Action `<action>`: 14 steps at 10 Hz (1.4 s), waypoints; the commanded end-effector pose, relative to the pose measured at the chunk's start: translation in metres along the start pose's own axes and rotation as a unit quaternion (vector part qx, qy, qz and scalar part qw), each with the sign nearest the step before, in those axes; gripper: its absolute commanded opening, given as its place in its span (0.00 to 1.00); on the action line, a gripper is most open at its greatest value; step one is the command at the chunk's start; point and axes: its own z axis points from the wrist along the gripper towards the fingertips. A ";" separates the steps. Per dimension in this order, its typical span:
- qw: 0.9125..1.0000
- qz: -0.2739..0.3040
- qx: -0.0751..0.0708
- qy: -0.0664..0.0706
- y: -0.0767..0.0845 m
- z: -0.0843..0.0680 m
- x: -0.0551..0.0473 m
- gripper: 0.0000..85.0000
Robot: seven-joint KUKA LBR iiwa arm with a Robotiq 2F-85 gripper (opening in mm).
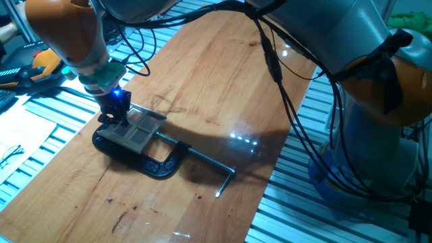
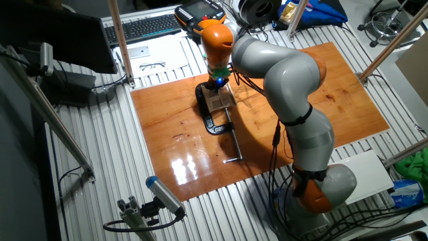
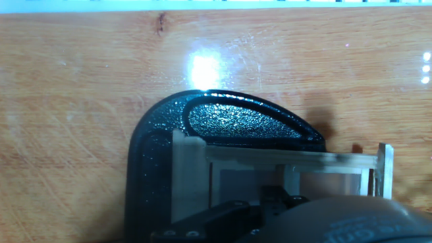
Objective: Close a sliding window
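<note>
The sliding window (image 1: 138, 128) is a small pale wood frame with thin crossbars, held flat in a black C-clamp (image 1: 145, 160) on the wooden table. My gripper (image 1: 116, 113) stands straight down on the window's left end, its fingers close together with no gap showing, holding nothing. In the other fixed view the gripper (image 2: 217, 85) sits over the window (image 2: 219, 100) at the table's far side. In the hand view the window frame (image 3: 283, 159) runs across the lower half over the clamp (image 3: 233, 120); my dark hand hides its lower part.
The clamp's steel screw rod (image 1: 210, 164) sticks out to the right and ends in a crossbar handle. The arm's cables (image 1: 283, 88) hang over the table's right side. A keyboard (image 2: 144, 27) and clutter lie beyond the far edge of the wooden table (image 2: 321, 94).
</note>
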 end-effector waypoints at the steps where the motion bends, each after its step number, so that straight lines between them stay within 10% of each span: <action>1: 1.000 0.000 0.002 -0.001 0.000 0.000 0.000 0.00; 14: 1.000 -0.004 0.010 -0.002 -0.002 0.000 0.000 0.00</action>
